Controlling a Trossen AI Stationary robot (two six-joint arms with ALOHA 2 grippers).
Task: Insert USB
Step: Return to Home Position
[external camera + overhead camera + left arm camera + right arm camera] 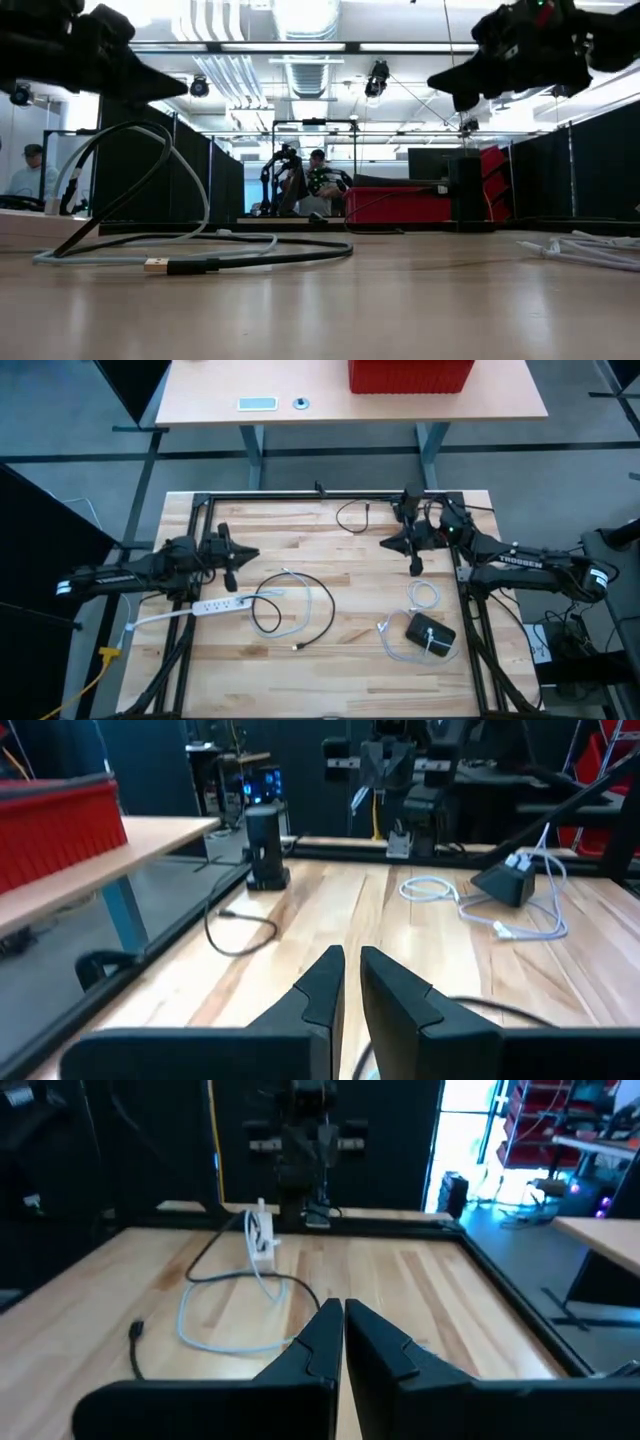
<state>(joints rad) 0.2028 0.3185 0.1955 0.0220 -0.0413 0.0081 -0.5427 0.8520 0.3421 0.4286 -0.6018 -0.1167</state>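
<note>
Worktop [340, 670]: pale wood inside a black frame [200, 560], filling the low view's foreground.
Left gripper [252, 556]: raised over the left half, fingers narrowed to a slit, holding nothing.
Right gripper [385, 545]: raised over the right half, fingers almost touching, holding nothing.
White power strip [215, 604]: lying just beside the left gripper.
Black cable [300, 615]: looped loosely mid-worktop, one end plugged into the power strip.
Black outlet extension [430, 632]: bottom right in the high view, white cable [420, 596] coiled beside and running into it.
USB plug [158, 265]: black cable's free end, flat on the wood.
</note>
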